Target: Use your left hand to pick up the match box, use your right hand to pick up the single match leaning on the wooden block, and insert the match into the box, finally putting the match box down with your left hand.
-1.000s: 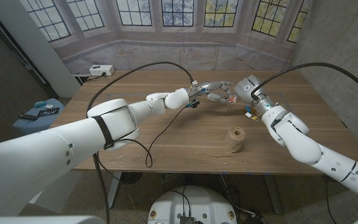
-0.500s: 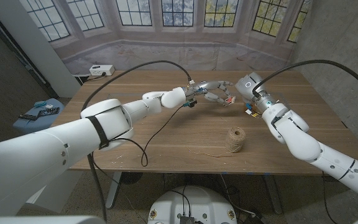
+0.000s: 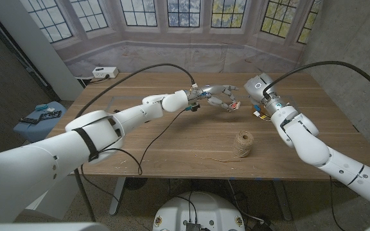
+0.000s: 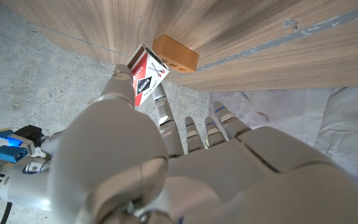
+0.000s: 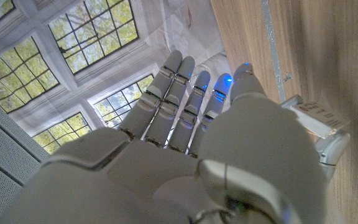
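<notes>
Fingers [image 4: 124, 78] of the left hand [image 3: 218, 96] pinch the match box [image 4: 145, 76], raised just beside the wooden block [image 4: 175, 53]. Whether the right hand [image 3: 257, 87] beside it holds anything I cannot tell. Pickup looks done; insertion and set-down remain. Nearer on the surface [image 3: 172, 141], a twine spool [image 3: 241, 144] stands apart.

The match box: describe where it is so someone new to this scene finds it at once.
On the wooden table, look toward the far middle, where the two white arms meet. There the left hand holds the match box at its fingertips: small, red and white, unlike the brown twine spool nearer the front edge.
</notes>
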`<state>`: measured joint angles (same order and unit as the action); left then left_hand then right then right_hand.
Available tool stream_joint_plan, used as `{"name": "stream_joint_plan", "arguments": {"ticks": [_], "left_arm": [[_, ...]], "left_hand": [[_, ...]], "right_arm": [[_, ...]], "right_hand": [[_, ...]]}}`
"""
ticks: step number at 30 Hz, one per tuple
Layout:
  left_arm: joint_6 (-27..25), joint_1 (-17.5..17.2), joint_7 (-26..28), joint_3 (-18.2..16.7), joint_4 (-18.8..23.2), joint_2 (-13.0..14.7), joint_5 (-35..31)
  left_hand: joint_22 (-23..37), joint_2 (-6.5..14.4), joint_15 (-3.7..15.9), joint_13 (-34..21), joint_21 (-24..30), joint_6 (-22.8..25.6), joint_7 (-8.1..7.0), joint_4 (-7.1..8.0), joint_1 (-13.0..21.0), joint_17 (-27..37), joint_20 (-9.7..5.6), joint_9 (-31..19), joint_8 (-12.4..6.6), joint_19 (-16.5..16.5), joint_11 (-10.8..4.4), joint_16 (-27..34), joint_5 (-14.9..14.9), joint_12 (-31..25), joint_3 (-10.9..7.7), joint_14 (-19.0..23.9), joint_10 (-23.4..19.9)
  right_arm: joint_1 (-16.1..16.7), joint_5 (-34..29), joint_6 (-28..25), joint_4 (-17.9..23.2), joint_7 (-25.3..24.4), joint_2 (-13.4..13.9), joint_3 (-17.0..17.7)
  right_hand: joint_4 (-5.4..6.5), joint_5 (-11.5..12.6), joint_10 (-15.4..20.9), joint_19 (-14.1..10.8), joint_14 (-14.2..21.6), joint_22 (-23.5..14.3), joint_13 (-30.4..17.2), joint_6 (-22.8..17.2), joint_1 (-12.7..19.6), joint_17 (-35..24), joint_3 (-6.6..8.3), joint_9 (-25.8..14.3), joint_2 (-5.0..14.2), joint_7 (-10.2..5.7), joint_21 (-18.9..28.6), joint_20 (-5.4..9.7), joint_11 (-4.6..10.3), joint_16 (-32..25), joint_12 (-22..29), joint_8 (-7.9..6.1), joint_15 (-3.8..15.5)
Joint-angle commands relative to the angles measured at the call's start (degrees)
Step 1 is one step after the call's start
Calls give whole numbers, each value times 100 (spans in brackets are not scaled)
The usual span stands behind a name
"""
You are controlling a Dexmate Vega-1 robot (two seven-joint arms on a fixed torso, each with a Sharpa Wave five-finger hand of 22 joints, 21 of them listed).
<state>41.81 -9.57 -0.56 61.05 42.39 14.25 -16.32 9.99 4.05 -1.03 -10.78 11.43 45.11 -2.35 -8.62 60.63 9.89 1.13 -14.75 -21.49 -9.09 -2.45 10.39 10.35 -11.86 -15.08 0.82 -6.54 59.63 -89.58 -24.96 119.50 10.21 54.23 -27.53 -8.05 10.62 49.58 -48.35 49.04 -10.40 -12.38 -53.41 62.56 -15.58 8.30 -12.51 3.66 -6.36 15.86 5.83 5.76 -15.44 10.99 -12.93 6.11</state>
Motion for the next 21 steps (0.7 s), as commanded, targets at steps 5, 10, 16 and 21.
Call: {"name": "stream_joint_plan", "arguments": {"ticks": [5, 10, 16, 21], "left_arm": [[-498, -331, -475, -421, 1023, 526, -216], [-649, -417, -569, -518, 1261, 640, -251], [-714, -460, -616, -581, 1401, 686, -306], [-778, -486, -716, -617, 1522, 738, -328]], "left_hand": [[23, -5, -9, -34, -13, 0, -1, 5, -31, 12, 16, -27, -31, 41, -18, -2, -13, 15, 24, 15, 9], [24, -2, -11, -34, -12, -8, 5, 7, -34, 12, 16, -27, -27, 44, -18, -2, -13, 12, 25, 11, 2], [24, -1, -7, -34, -11, -3, -5, 9, -37, 12, 8, -27, -29, 45, -3, -1, -14, 11, 28, 10, 0], [24, 0, -12, -34, -9, -4, -7, 8, -37, 12, 12, -27, -28, 44, 0, -1, -13, 12, 29, 5, 5]], "right_arm": [[4, 501, -326, -68, -143, -231, 87], [6, 652, -373, -72, -334, -218, 97], [-30, 890, -411, -92, -532, -234, 111], [-64, 1185, -463, -142, -809, -287, 159]], "right_hand": [[29, 34, -16, 20, -33, -6, -31, -11, -37, -19, 1, -4, 18, 10, -36, 9, 7, 3, 41, 11, 600], [28, 35, -20, 18, -38, -6, -31, -4, -36, -19, 5, -3, 28, 19, -38, 11, 4, 5, 42, 15, 609], [28, 34, -39, 17, -36, -6, -30, 15, -39, -24, 6, -1, 38, 12, -41, 16, 9, 0, 39, 24, 609], [28, 32, -43, 15, -36, -6, -30, 19, -41, -29, 7, 0, 45, 24, -43, 19, 4, -4, 40, 27, 609]]}}
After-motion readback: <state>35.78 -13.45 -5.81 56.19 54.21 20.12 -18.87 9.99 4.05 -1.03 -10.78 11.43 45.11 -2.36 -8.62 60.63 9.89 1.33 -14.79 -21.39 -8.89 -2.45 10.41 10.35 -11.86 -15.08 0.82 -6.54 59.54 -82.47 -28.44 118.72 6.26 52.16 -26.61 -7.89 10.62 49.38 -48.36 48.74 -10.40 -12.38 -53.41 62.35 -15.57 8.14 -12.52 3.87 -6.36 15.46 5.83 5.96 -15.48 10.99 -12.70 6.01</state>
